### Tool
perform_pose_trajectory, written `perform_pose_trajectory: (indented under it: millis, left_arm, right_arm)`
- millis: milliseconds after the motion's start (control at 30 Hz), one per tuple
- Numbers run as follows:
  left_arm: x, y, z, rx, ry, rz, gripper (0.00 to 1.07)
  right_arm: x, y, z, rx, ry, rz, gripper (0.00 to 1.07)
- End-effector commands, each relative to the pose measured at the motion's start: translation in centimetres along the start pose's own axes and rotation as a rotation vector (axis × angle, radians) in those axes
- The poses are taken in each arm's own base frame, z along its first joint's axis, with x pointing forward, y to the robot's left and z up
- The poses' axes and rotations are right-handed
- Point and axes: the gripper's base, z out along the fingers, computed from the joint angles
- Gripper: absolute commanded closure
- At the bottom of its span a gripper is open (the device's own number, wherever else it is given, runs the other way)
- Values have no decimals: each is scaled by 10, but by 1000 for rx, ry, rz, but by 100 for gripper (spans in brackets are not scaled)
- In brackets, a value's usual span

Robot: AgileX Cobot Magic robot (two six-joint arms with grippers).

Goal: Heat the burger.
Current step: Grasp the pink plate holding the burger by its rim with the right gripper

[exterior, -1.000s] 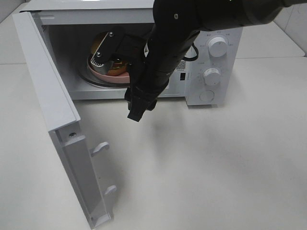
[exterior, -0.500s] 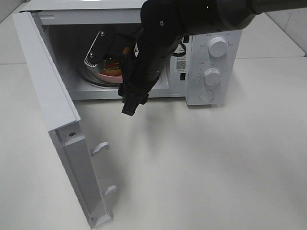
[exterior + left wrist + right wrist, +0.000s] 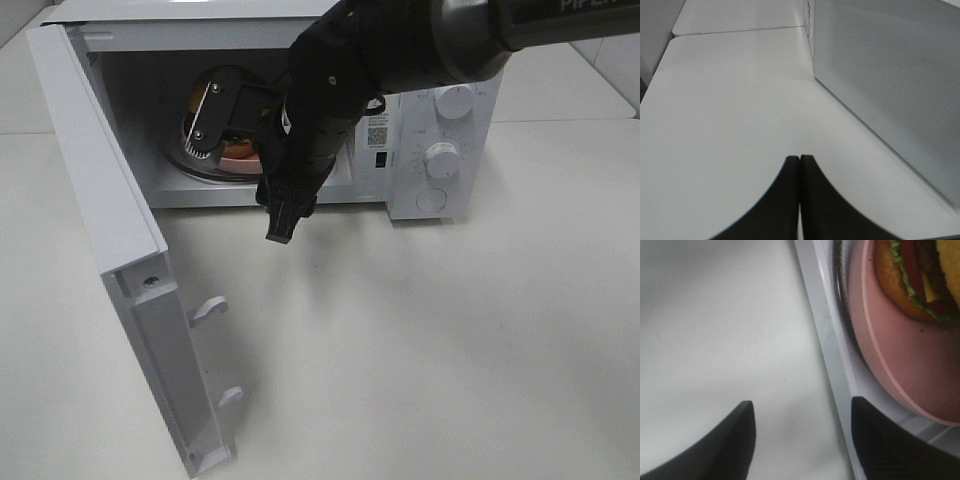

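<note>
The burger [image 3: 196,102] sits on a pink plate [image 3: 238,160] inside the open microwave [image 3: 440,190], and the arm covers most of it. My right gripper [image 3: 280,182] hangs just in front of the microwave mouth, with the plate beyond it. In the right wrist view the right gripper [image 3: 801,405] is open and empty, straddling the microwave's front sill [image 3: 822,340]. The plate [image 3: 905,370] and the burger [image 3: 912,277], with its lettuce and red layer, lie just beyond one finger. My left gripper [image 3: 799,162] is shut and empty over the bare table.
The microwave door [image 3: 100,200] stands wide open to the left, its latch hooks [image 3: 208,308] jutting to the right. Two knobs [image 3: 455,100] and a round button are on the right panel. The perforated door panel [image 3: 890,75] stands beside the left gripper.
The right arm swung a little left and back again at the microwave mouth, and its wrist turned slightly. Its jaws stayed open. The burger and plate did not move.
</note>
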Motion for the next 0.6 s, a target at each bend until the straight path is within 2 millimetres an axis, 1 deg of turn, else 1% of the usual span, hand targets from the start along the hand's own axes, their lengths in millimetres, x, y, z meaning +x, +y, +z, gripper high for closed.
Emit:
perform_pose_trajectory:
  millis: [33,333,600]
  left_arm:
    - [0,0,-1,0,-21,2,106]
    - [0,0,-1,0,-21,2,106]
    - [0,0,-1,0,-21,2,106]
  right_arm:
    - [-4,-3,0,34,-24,-5,51]
    - [-10,-8,-1,92,-88,-23,50]
    - [-14,-9,-1,107,-127,-29,43]
